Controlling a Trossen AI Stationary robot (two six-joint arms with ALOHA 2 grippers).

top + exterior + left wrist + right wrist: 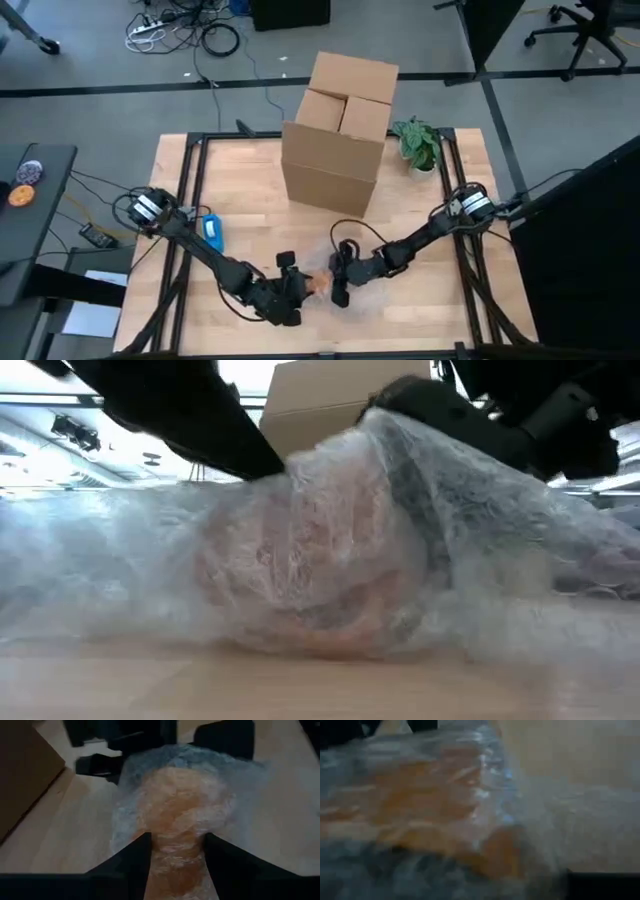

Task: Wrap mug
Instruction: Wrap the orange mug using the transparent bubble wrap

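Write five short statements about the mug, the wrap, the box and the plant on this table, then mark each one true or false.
1. The mug lies under bubble wrap. True.
2. The cardboard box is closed and taped. False: its top flaps stand open.
3. The left pincer has its fingers on either side of the wrapped mug. True.
4. The potted plant stands at the left edge of the table. False: it stands to the right of the box.
5. The right arm waits far from the mug. False: the right pincer is at the wrap, facing the left one.
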